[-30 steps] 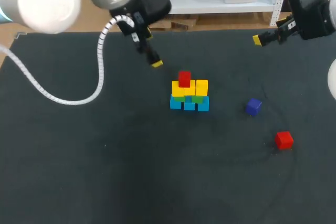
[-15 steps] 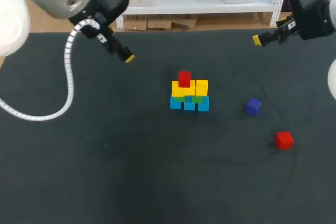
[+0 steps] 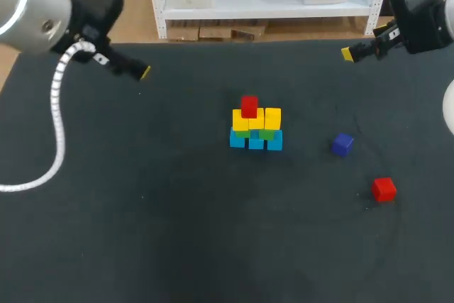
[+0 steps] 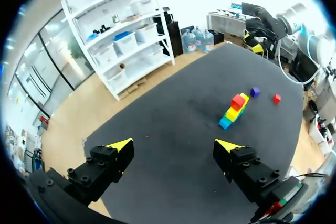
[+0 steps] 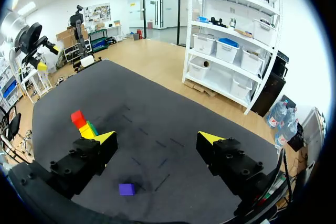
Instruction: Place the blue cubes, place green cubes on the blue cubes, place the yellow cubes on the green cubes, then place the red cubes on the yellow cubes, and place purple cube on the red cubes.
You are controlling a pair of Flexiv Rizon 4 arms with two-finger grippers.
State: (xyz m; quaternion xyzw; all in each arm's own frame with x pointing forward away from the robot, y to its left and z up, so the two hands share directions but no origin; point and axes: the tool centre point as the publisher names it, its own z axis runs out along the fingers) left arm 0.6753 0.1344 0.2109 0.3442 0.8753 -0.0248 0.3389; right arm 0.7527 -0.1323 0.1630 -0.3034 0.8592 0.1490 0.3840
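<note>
Centre frame, the cube stack (image 3: 256, 128) stands on the dark table (image 3: 142, 232), topped by one red cube (image 3: 249, 106); its green layer seems partly hidden. A purple cube (image 3: 342, 144) and a loose red cube (image 3: 384, 189) lie lower right. The left gripper (image 3: 144, 72), upper left, and the right gripper (image 3: 347, 53), upper right, hang wide apart, empty.
</note>
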